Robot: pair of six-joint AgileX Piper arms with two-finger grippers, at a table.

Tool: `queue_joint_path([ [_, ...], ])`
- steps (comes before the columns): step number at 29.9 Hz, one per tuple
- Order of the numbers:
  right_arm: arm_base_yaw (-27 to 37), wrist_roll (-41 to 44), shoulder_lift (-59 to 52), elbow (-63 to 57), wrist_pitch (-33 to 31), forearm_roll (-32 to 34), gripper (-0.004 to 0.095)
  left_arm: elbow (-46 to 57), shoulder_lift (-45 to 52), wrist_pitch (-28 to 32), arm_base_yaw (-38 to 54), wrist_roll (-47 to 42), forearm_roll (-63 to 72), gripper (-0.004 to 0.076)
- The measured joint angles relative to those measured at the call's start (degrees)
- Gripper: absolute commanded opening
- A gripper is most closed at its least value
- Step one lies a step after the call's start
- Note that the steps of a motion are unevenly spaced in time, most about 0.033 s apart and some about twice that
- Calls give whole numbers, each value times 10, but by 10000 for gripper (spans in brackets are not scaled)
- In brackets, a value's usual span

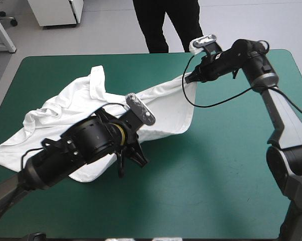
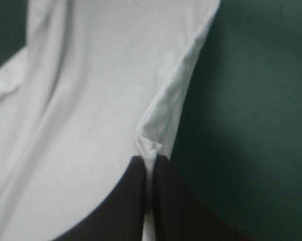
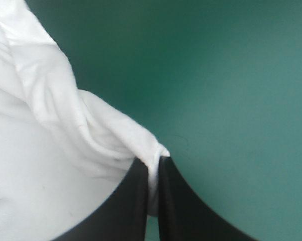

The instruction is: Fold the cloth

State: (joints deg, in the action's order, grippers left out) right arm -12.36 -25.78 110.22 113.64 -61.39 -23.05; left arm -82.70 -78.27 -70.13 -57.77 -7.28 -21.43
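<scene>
Progress on the fold looks slight: in the high view the T-shirt (image 1: 161,108) lies rumpled across the left half of the table (image 1: 216,175), heaped in loose ridges toward the left edge, with no clean fold made, so the step in hand seems to be pulling it flat before any folding. The left gripper (image 1: 134,159) is raised over the near edge of the T-shirt, its arm reaching in from the near left corner and angled forward. The right gripper (image 1: 187,78) is out near the far edge, its arm bent at the elbow and stretched toward the left, with a corner of the T-shirt drawn up to it in a taut band. In the left wrist view the black fingers (image 2: 126,201) are pressed nearly together, pinching a small pucker of the hem, and the white fabric spreads away ahead of them with bare teal-green cover (image 2: 251,125) beside it. In the right wrist view the fingers (image 3: 131,201) likewise clamp on a twisted corner, the fabric trailing off to one side and bare cover on the other. Spreading, smoothing and every fold appear left to do.
</scene>
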Motion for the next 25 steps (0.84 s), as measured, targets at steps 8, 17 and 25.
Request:
queue_joint_path([
  [8,9,56,-170,2,-10,33,-17,-209,18,-15,0,14,-67,-9],
  [17,11,129,-335,7,34,108,-17,-415,20,32,0,94,-96,-9],
  [25,11,170,-414,100,55,148,-17,-539,23,116,0,139,-127,-9],
])
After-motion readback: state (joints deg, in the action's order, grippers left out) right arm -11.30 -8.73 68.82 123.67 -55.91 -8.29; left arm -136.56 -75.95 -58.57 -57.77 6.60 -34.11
